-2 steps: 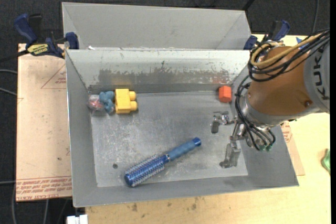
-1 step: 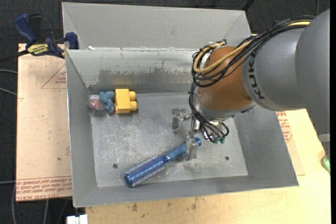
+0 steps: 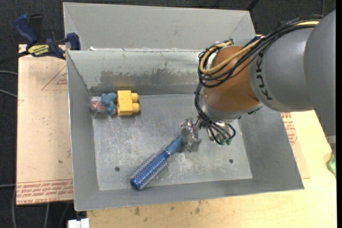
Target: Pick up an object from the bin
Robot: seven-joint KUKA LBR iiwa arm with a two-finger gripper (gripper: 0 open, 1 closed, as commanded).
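Observation:
A blue hairbrush (image 3: 155, 164) lies aslant on the bin floor, bristle head toward the front left, handle pointing up to the right. My gripper (image 3: 189, 139) hangs right at the tip of that handle, its metal fingers low near the floor. A yellow toy block (image 3: 127, 103) rests near the back left wall. Beside it on the left lies a small blue figure (image 3: 109, 103) with a pinkish piece (image 3: 96, 106).
The arm with its orange wrist cover and cables takes up the bin's right half, reaching in from the right. The bin's sloped walls rise close behind the yellow block and the blue figure.

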